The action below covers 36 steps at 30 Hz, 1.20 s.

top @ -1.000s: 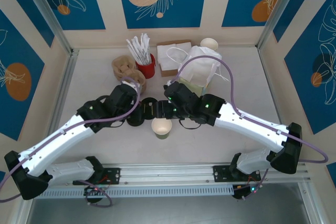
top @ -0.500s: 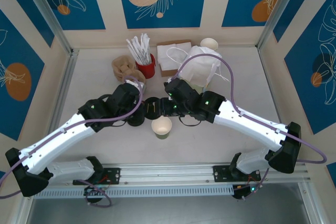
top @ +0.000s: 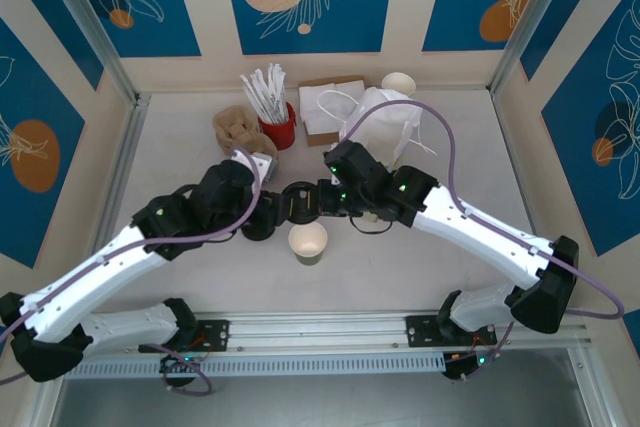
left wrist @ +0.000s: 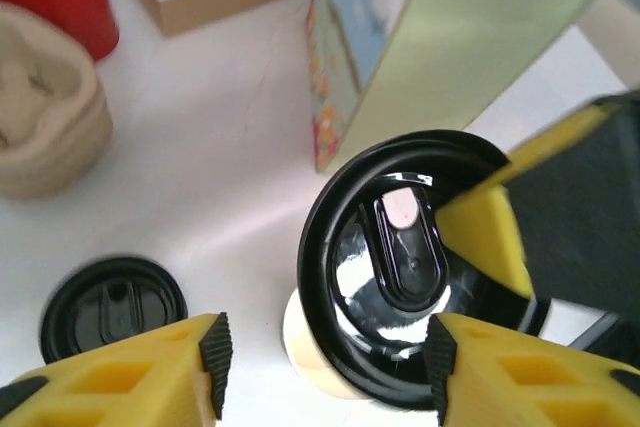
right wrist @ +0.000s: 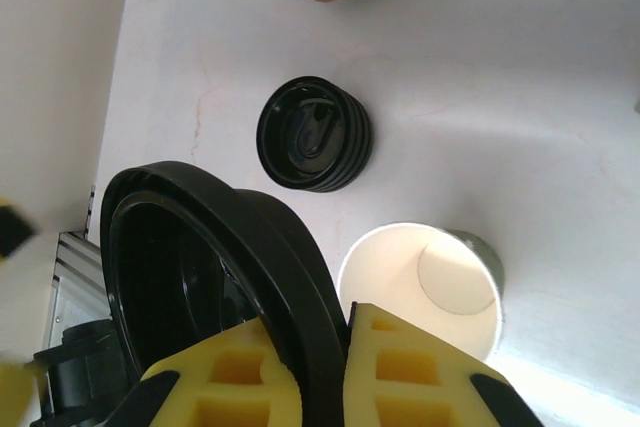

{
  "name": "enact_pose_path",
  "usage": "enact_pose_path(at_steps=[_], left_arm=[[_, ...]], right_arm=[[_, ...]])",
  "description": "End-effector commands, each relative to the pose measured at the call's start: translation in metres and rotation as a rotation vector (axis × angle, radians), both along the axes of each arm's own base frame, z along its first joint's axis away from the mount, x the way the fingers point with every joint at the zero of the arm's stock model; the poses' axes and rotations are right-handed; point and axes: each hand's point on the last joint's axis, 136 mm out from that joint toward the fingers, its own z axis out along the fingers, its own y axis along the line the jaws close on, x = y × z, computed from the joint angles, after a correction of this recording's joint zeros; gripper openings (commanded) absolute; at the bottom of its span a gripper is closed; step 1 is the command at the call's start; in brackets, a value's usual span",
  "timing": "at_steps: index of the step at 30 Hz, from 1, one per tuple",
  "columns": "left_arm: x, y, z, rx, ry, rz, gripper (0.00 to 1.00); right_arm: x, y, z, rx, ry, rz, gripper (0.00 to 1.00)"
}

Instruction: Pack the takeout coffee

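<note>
The olive-green paper cup stands open-topped on the table, its white inside showing. My right gripper is shut on the rim of a black lid, holding it tilted just above and beside the cup. In the left wrist view the lid hangs over the cup's rim. My left gripper is open, its fingers either side of the lid's near edge and apart from it. The white paper bag stands behind, its side pale green.
A stack of loose black lids lies left of the cup. At the back are a red holder of white sticks, a brown pulp carrier, a napkin box and stacked white cups.
My right gripper has closed on the lid. My left gripper has let go of the lid. The cup has not moved.
</note>
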Motion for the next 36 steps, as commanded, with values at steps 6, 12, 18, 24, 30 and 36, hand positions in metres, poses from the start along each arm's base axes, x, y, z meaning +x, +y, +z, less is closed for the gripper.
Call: enact_pose_path(at_steps=[6,12,18,24,30,36], left_arm=[[-0.020,-0.023,0.051,0.036,-0.380,-0.357,0.68],[-0.039,-0.047,0.056,0.087,-0.644,-0.607,0.67],[-0.089,-0.082,0.051,0.017,-0.844,-0.949,0.72],[-0.094,-0.106,0.028,0.153,-0.925,-1.045,0.73],[-0.092,-0.117,0.029,0.185,-0.970,-1.052,0.65],[-0.091,-0.121,0.034,0.195,-1.001,-1.048,0.57]], right_arm=[[-0.041,-0.040,0.027,0.081,0.231,0.058,0.00],[-0.073,-0.070,0.039,0.113,0.367,0.097,0.00],[-0.093,-0.090,0.051,0.261,0.506,0.148,0.00],[-0.098,-0.104,0.041,0.226,0.546,0.138,0.00],[-0.097,-0.106,0.031,0.208,0.577,0.125,0.00],[-0.096,-0.106,0.021,0.195,0.607,0.117,0.00]])
